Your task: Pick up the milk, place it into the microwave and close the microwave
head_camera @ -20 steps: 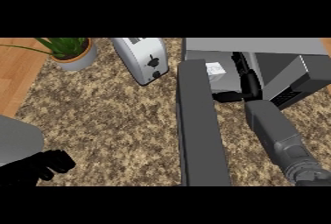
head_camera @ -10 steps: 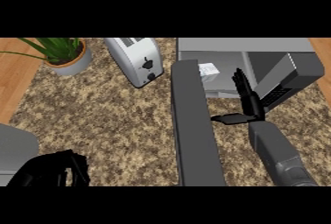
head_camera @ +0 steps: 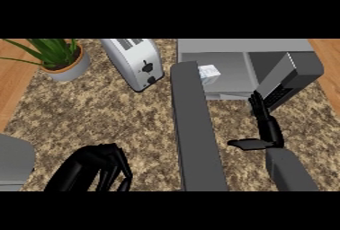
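Note:
The milk carton (head_camera: 208, 72), white and small, stands inside the open microwave (head_camera: 246, 54) near its left wall. The microwave door (head_camera: 195, 130) swings out toward me as a long grey slab. My right hand (head_camera: 266, 126) hovers in front of the microwave cavity, to the right of the door, with straight fingers pointing up at the cavity and the thumb out to the left; it holds nothing and sits apart from the carton. My left hand (head_camera: 96, 168) hangs low at the bottom left over the counter, fingers relaxed and pointing down, with nothing in it.
A silver toaster (head_camera: 136, 63) stands left of the microwave door. A potted plant (head_camera: 60, 58) sits at the far left. A grey object (head_camera: 13, 164) shows at the lower left edge. Speckled counter (head_camera: 100, 117) lies between the toaster and my left hand.
My right hand has drawn back from the microwave cavity toward me, leaving the milk inside. The view has shifted, and my left hand shows further right and larger.

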### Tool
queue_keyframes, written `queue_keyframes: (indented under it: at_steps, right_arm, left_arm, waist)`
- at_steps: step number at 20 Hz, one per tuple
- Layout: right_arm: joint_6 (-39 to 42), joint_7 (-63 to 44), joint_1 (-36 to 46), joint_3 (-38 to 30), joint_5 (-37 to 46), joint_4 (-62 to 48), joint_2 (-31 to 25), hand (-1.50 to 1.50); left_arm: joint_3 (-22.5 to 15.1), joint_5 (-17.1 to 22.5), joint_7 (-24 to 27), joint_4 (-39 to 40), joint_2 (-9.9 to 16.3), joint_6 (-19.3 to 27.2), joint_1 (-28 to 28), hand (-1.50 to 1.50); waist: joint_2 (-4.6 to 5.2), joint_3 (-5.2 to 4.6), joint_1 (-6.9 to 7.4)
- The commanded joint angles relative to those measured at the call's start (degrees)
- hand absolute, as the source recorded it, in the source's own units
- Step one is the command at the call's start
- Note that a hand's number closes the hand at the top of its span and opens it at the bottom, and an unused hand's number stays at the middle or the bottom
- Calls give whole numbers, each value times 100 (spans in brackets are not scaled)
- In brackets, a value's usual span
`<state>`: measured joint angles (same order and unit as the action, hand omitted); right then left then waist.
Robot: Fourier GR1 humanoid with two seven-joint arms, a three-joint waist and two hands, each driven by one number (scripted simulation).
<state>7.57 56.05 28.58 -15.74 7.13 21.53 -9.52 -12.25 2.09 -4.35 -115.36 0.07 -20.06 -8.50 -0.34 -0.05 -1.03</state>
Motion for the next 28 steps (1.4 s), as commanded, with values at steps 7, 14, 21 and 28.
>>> queue_keyframes:
  at_steps: [7,14,21,28]
  right_arm:
    - [618,-94,-1834,410,-174,1882,-179,-150]
    - [1019,-385,-2673,500,-562,3296,-441,-150]
    - [1544,-352,-3017,603,-910,4110,-879,-150]
    - [1862,-1048,-3228,891,-1541,5347,-882,-150]
  left_arm:
    - [-1085,-707,613,1974,-7,944,1450,150]
    - [-1651,-1138,1236,3921,-7,1418,2257,150]
    - [-2858,-717,2503,5554,-6,3355,2808,150]
    - [-3387,584,2951,6212,-6,4104,3588,150]
  waist:
    - [0,-10,-123]
    - [23,-12,-166]
    - [72,-14,-284]
    - [113,-27,-519]
